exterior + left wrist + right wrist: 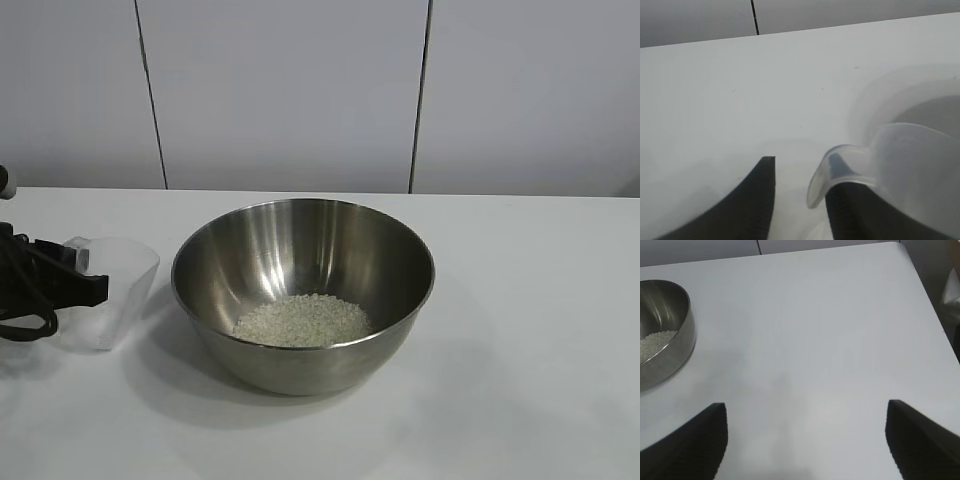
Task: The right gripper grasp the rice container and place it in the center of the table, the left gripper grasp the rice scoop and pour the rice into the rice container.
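The rice container (303,260), a large steel bowl, stands in the middle of the table (530,330) with a heap of rice (302,320) in its bottom. The rice scoop (118,290), a clear plastic cup, stands tilted toward the bowl and looks empty on the table to the bowl's left. My left gripper (92,285) is at the scoop's handle side. In the left wrist view my left gripper (801,165) is open, and the scoop's tab handle (840,167) lies over one finger with a gap to the other. My right gripper (806,412) is open wide and empty over bare table, with the bowl (665,335) off to its side.
The table's far corner and edge (920,285) show in the right wrist view. A white panelled wall (290,90) stands behind the table. The right arm is out of the exterior view.
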Tool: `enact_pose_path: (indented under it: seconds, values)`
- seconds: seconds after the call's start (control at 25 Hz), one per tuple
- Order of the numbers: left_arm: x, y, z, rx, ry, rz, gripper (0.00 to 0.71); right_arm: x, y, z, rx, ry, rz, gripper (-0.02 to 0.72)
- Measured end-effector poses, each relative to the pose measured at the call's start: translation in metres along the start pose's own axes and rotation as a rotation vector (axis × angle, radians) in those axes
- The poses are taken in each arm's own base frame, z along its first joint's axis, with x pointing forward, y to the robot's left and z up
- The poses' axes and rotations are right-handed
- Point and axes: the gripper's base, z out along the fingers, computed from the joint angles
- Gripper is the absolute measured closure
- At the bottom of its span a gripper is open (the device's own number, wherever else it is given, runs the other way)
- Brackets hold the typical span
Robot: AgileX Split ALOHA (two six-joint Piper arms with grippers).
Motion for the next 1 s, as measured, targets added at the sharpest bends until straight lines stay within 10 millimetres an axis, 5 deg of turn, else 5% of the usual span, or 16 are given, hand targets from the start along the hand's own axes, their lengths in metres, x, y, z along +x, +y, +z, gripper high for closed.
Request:
enact_pose_path:
  seconds: [0.44,0.72,1.0]
  values:
    - [0.02,0.001,-0.016,0.01,0.13,0.01,0.388,0.0,0.0,0.0,0.0,0.0,0.0,0.114]
    - [0.032,0.003,-0.039,0.006,0.146,0.022,0.136,0.0,0.0,0.0,0.0,0.0,0.0,0.114]
    - [0.027,0.007,-0.064,0.003,0.136,0.021,0.086,0.0,0.0,0.0,0.0,-0.001,0.0,0.114]
